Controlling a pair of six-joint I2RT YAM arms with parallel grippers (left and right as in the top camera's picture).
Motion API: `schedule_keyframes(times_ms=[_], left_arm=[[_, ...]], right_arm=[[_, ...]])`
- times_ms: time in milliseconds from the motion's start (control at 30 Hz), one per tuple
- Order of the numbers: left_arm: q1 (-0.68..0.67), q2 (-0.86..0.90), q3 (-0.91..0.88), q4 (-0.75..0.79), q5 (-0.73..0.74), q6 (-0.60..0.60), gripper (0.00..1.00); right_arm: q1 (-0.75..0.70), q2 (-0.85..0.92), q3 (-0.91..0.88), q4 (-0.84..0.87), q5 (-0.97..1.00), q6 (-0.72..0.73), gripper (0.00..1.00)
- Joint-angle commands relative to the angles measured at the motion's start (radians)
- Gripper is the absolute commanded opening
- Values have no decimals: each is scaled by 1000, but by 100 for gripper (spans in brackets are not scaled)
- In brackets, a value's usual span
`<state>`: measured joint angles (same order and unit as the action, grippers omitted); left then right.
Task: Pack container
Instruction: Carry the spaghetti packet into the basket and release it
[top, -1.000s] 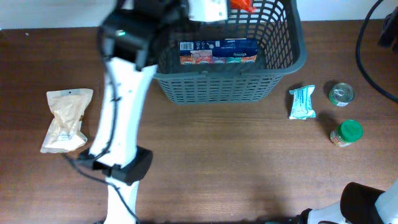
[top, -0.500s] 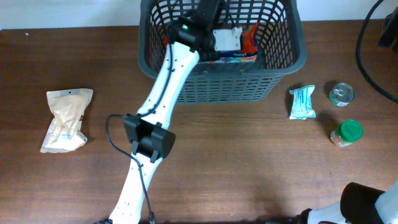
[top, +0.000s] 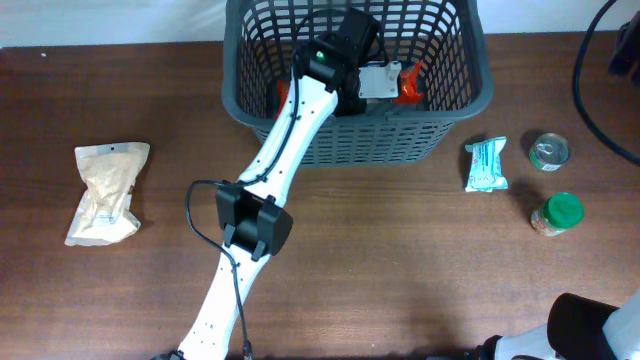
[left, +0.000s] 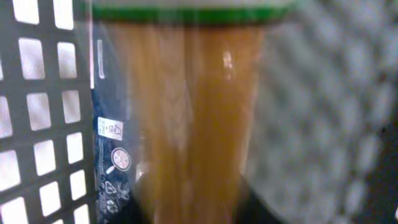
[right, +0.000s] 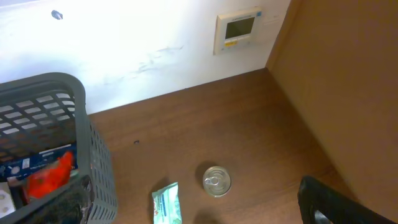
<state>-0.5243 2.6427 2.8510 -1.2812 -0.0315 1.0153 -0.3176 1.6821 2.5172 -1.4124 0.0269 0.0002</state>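
The dark grey lattice basket (top: 460, 108) stands at the table's far edge; it also shows in the right wrist view (right: 93, 162). My left gripper (top: 392, 84) reaches down inside it, opening to let go of an orange-red packet (top: 408, 90). In the left wrist view that packet (left: 186, 124) is blurred and fills the middle, with a green band on top. A dark blue box (left: 109, 149) lies beside it against the basket wall (left: 37, 124). My right gripper (right: 193, 214) is open and empty, high above the table's right side.
A mint-green packet (top: 487, 165), a tin can (top: 548, 151) and a green-lidded jar (top: 556, 214) lie right of the basket. A beige paper bag (top: 105, 192) lies at the far left. A black cable (top: 590, 90) runs along the right edge.
My left arm has swung right and lowered into the basket, carrying the orange-red packet down beside the blue box. The right arm has not moved.
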Motion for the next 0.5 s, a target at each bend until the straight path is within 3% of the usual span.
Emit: schedule_keyframes(times_ms=[0, 167, 467], left_arm=[[1, -30, 29, 4, 1, -23, 45], [2, -104, 29, 8, -2, -110, 75], [108, -443, 30, -39, -125, -363, 77]], right_arm=[[-5, 2, 6, 2, 11, 4, 99], [-5, 2, 6, 2, 11, 4, 99], [-5, 2, 6, 2, 11, 4, 99]])
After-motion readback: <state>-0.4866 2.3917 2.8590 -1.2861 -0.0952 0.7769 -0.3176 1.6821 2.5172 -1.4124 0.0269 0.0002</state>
